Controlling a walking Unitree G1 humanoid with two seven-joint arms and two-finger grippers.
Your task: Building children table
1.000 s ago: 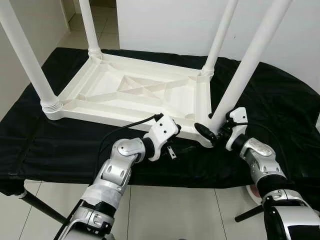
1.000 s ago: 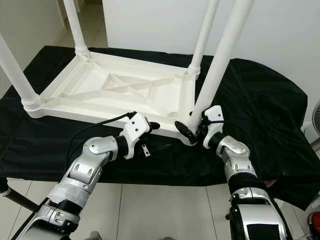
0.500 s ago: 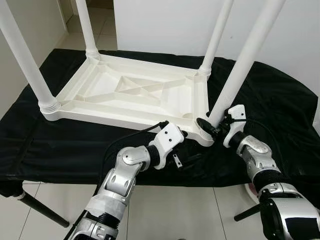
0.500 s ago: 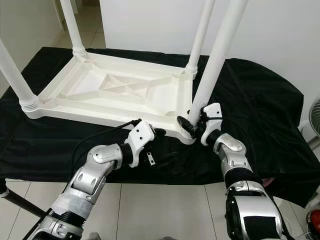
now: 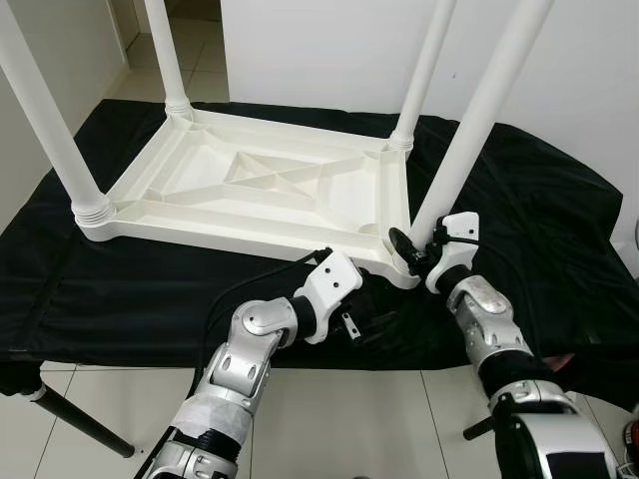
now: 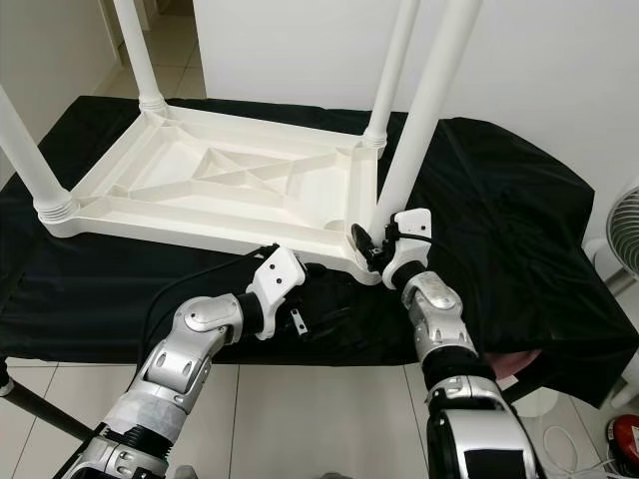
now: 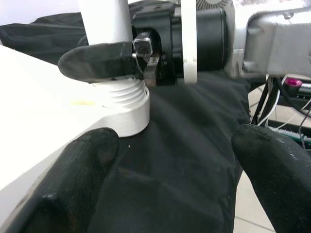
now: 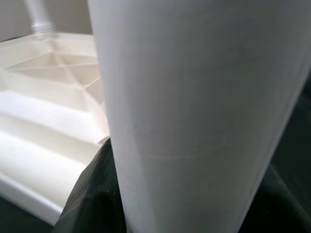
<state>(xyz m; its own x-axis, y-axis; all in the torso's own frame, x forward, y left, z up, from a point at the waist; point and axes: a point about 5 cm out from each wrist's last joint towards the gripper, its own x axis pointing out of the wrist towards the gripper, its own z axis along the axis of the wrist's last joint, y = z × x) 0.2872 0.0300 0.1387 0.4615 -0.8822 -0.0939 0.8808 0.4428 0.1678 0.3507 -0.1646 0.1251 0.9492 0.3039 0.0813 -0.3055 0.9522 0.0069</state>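
A white plastic children's table (image 5: 250, 190) lies upside down on a black cloth (image 5: 539, 210). Its near-right leg (image 5: 469, 130) leans up and to the right out of the corner socket (image 5: 404, 271). My right gripper (image 5: 414, 249) is shut on that leg just above its threaded base (image 7: 121, 97); one of its black fingers (image 7: 97, 60) presses against the leg. The leg (image 8: 194, 121) is very close in the right wrist view. My left gripper (image 5: 374, 304) is open, low on the cloth in front of that corner, its fingers (image 7: 82, 165) holding nothing.
Three other white legs stand upright at the near left (image 5: 45, 110), far left (image 5: 165, 55) and far right (image 5: 424, 70) corners. The cloth's front edge (image 5: 120, 349) drops to a tiled floor. A white fan (image 6: 624, 230) stands at the right.
My left gripper has slid right along the cloth toward the near-right corner. The right gripper stays clamped on the leg. The head camera has shifted a little.
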